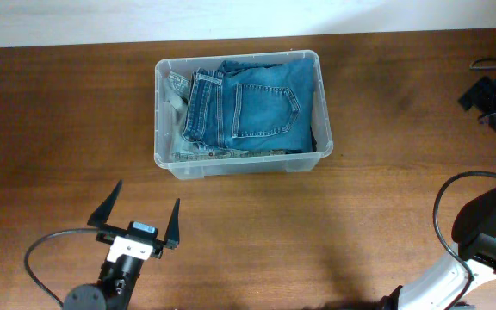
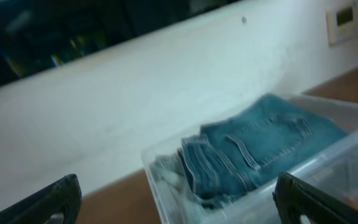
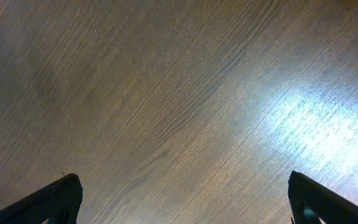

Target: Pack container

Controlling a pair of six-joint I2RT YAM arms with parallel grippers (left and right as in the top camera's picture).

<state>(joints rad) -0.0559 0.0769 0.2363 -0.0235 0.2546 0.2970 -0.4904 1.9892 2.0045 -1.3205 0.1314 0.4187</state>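
The container point(image 1: 241, 164) is found on the bench point(image 1: 58, 120) toward 12 o'clock in the overhead view, upright, its long sides running from 9 to 3; folded blue jeans point(image 1: 261, 108) are seen lying inside it, a back pocket turned upward and the waistband bunched toward the 9 o'clock wall; paler denim is glimpsed along the 6 o'clock wall. Down at 7 o'clock the left pincer point(image 1: 149, 192) is spotted, well apart from the container; its two dark fingers point(image 1: 176, 224) are spread wide with nothing gripped between them, so it is released; it is pointed roughly toward 12 o'clock. In the left wrist view the container is framed between those spread fingers, somewhat blurred, with a white wall point(image 2: 135, 93) behind it. The right arm point(image 1: 489, 228) is seen at 4 o'clock near the bench edge; the right pincer point(image 3: 182, 176) cannot be made out from above, but in the right wrist view both of its fingers are shown far apart over wood grain, nothing held; released as well. A black cable point(image 1: 37, 263) is looped at 8 o'clock beside the left arm; dark gear point(image 1: 489, 95) is noticed at the 3 o'clock edge, too small to be identified.
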